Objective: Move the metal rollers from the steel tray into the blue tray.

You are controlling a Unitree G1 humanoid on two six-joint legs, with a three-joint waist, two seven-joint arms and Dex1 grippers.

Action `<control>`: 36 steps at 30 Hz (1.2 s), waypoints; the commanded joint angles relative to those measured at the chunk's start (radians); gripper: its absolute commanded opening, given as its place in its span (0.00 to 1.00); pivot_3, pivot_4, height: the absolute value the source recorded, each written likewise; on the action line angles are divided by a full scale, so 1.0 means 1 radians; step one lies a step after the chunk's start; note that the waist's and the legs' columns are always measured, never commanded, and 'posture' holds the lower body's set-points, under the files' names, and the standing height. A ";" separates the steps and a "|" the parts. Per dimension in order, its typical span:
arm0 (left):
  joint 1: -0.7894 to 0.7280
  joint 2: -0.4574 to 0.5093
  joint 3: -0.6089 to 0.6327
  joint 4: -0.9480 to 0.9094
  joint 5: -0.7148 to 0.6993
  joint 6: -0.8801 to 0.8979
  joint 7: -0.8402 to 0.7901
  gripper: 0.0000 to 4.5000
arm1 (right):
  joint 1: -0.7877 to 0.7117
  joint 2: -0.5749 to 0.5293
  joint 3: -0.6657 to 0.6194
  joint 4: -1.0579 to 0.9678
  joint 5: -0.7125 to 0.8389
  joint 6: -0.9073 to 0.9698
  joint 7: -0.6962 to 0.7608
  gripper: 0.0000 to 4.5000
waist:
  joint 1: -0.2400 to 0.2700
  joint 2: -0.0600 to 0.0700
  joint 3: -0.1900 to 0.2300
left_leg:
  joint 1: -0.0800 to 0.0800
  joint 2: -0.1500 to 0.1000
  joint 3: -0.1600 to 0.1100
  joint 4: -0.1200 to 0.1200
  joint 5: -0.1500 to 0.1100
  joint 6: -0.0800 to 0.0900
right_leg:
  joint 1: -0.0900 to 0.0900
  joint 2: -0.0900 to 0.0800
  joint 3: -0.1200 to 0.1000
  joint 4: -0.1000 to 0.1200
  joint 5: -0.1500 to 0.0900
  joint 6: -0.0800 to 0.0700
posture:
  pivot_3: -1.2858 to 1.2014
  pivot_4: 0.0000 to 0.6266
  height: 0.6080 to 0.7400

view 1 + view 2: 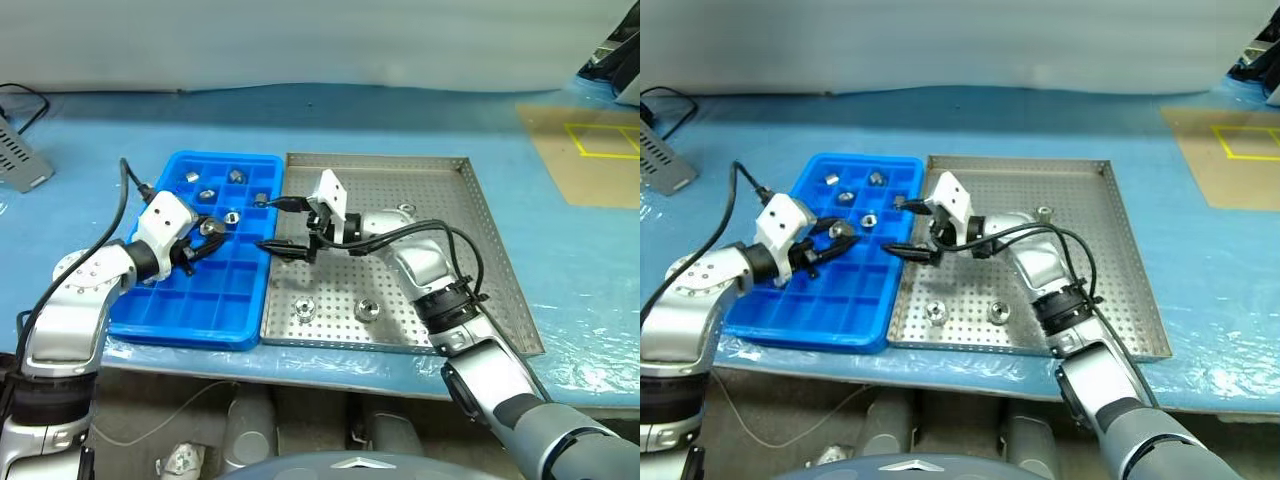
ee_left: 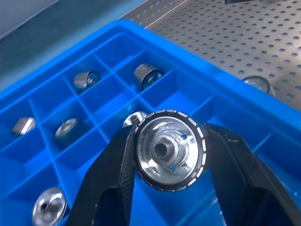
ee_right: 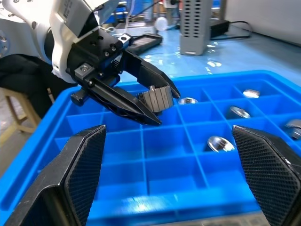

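While the left gripper hangs over the blue tray, its two black fingers are squeezed tight on one metal roller. In the left wrist view the roller's round end faces the camera, shiny, with a small hole in the middle. In the right wrist view the same roller looks like a short gray block pinched between the finger tips, up above the little square boxes and not touching the tray.

The blue tray sits on the blue table, right beside the steel tray, and their long sides touch. Some rollers already lie in the blue tray's far boxes, one to a box: one roller near the far left corner, one two boxes to its right, another a row closer, and more just by the gripper.

The right gripper reaches across from the steel tray, and its tips sit at the line where the two trays meet. Its fingers are spread wide apart and hold nothing.

On the holey floor of the steel tray, two rollers and stand near the front edge, close to each other. One more roller peeks out behind the right arm.

A gray box with slots rests on the table, far off to the left.
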 commanded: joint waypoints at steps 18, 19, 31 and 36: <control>-0.081 -0.049 -0.077 0.230 0.057 -0.083 0.230 0.42 | -0.017 -0.019 -0.029 0.010 -0.052 -0.044 0.030 1.00 | 0.032 0.000 0.000 | -0.001 -0.002 -0.005 0.000 0.002 -0.003 | 0.000 0.000 -0.001 0.001 0.000 0.000 | 0.66 0.24 1.00; -0.085 -0.048 -0.080 0.241 0.055 -0.088 0.225 0.50 | -0.014 -0.023 -0.031 0.007 -0.054 -0.043 0.025 1.00 | 0.032 0.000 0.000 | -0.001 -0.002 -0.005 0.000 0.002 -0.003 | 0.000 0.000 -0.001 0.001 0.000 0.000 | 0.66 0.24 1.00; -0.182 -0.030 -0.116 0.267 0.025 -0.139 0.142 0.94 | 0.010 -0.043 -0.044 -0.037 -0.061 -0.031 -0.020 1.00 | 0.027 0.000 0.000 | -0.001 -0.002 -0.005 0.001 0.004 -0.006 | 0.000 0.000 -0.001 0.003 0.000 0.000 | 0.62 0.24 1.00; -0.262 0.015 -0.171 0.240 -0.036 -0.143 -0.030 0.94 | 0.027 -0.098 -0.071 -0.090 -0.046 -0.006 -0.020 1.00 | 0.023 0.000 0.000 | 0.000 -0.002 -0.005 0.002 0.004 -0.007 | 0.000 0.000 0.000 0.004 0.000 0.000 | 0.59 0.24 1.00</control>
